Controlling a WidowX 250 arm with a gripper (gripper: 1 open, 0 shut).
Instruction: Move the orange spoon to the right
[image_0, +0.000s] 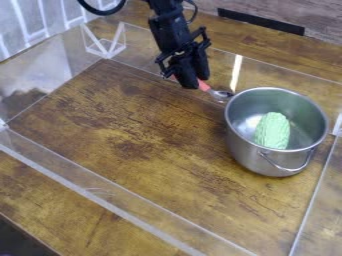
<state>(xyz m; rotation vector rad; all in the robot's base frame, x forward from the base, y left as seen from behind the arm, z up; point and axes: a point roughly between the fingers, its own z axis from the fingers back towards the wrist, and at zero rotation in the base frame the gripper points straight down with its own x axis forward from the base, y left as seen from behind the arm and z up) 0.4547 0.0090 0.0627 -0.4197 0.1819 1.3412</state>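
The orange spoon (217, 93) lies at the far side of the wooden board, just left of the steel pot (257, 158). Its silver bowl points toward the pot, and only a sliver of orange handle shows under the fingers. My black gripper (195, 82) comes down steeply from the top of the picture and is shut on the spoon's handle, low over the wood. Most of the handle is hidden by the fingers.
A green ribbed object (274, 130) lies inside the pot. Clear plastic walls (237, 70) fence the wooden board (134, 135) on all sides; one upright pane stands right behind the spoon. The pot fills the board's right side.
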